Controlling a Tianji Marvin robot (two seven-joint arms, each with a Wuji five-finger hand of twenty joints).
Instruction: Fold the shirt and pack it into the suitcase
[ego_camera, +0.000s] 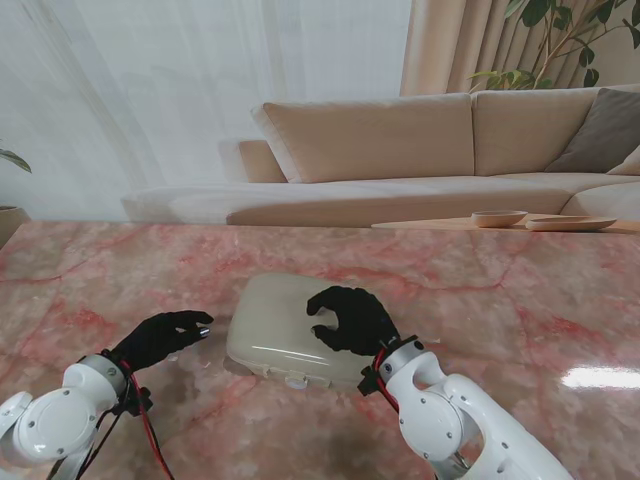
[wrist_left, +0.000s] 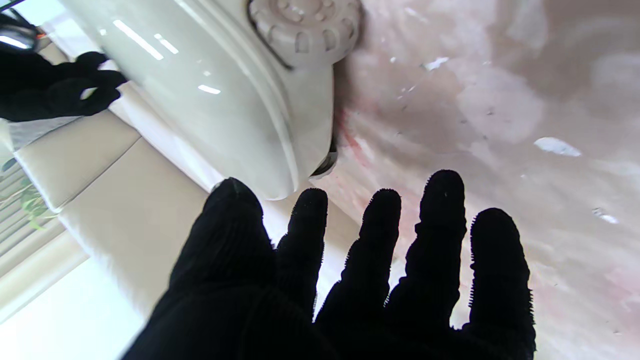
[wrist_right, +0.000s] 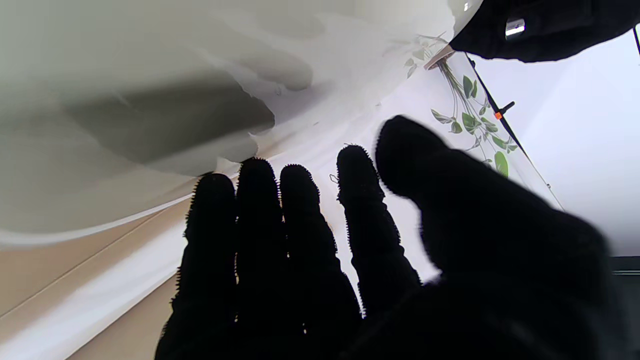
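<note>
A cream hard-shell suitcase lies flat and closed in the middle of the pink marble table. My right hand hovers over its right half, fingers apart, holding nothing. My left hand is open beside the case's left edge, a small gap away. In the left wrist view the case's corner and a round wheel show beyond my spread fingers. The right wrist view has the glossy lid close over the fingers. No shirt is visible in any view.
A beige sofa stands behind the table. A low wooden table with a bowl and a plate sits at the far right. Curtains and plants are in the background.
</note>
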